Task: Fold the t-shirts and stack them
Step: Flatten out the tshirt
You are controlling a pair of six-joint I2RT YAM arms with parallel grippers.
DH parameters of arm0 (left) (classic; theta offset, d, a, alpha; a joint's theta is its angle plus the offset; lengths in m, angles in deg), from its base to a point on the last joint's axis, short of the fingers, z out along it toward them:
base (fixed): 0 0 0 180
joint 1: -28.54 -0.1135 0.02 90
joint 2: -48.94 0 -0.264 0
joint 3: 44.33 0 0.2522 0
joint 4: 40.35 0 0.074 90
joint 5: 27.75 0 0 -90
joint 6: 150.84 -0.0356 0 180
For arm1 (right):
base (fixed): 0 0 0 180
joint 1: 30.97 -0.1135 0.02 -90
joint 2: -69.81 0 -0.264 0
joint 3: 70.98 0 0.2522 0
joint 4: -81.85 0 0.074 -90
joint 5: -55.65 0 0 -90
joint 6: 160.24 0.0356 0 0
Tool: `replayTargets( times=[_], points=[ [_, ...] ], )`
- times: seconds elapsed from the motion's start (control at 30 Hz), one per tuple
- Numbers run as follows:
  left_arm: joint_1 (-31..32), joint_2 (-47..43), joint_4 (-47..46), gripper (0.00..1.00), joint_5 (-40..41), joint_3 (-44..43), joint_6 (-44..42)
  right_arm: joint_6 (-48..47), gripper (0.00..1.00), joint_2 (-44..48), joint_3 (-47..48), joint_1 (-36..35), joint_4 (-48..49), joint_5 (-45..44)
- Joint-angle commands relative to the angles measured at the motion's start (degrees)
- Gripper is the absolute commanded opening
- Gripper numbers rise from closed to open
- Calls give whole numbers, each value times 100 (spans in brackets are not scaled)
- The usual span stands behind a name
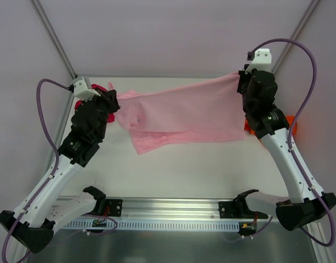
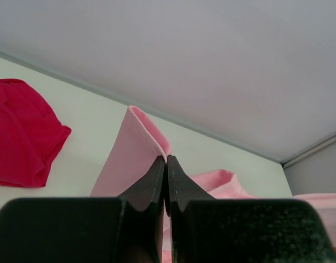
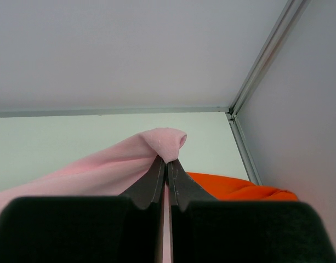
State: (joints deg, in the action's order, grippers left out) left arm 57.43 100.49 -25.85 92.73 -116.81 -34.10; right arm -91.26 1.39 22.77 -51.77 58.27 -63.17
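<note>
**Light pink cloth t-shirt** [image 1: 184, 112] held spread above the middle of the white surface [image 1: 200, 170], its upper edge taut from 9 o'clock up to 2 o'clock. Left fingers [image 2: 151, 181] are closed on a folded pink edge. Right fingers [image 3: 151, 183] are closed on a bunched pink corner, the higher end. The cloth hangs in soft diagonal creases, with a doubled lower flap pointing to 7 o'clock. Whether it touches the surface cannot be told.

Grey walls [image 1: 173, 33] bound the surface at 9, 12 and 3 o'clock, and a metal rail [image 1: 173, 205] closes 6 o'clock. A bare band of surface lies between rail and shirt.

A crumpled crimson-red t-shirt [image 2: 20, 137] lies at 9 o'clock beside the left wall. A bright orange t-shirt [image 3: 233, 189] lies at 3 o'clock by the right wall.
</note>
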Motion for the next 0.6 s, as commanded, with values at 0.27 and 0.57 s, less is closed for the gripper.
replayTargets(
  times=[0.27,0.57],
  points=[
    [21,-541,-109,0,-526,-483,-143,54,1,681,490,-74,-387,-17],
    [30,266,-283,0,107,-386,-345,89,1,576,97,-91,-459,70]
  ],
)
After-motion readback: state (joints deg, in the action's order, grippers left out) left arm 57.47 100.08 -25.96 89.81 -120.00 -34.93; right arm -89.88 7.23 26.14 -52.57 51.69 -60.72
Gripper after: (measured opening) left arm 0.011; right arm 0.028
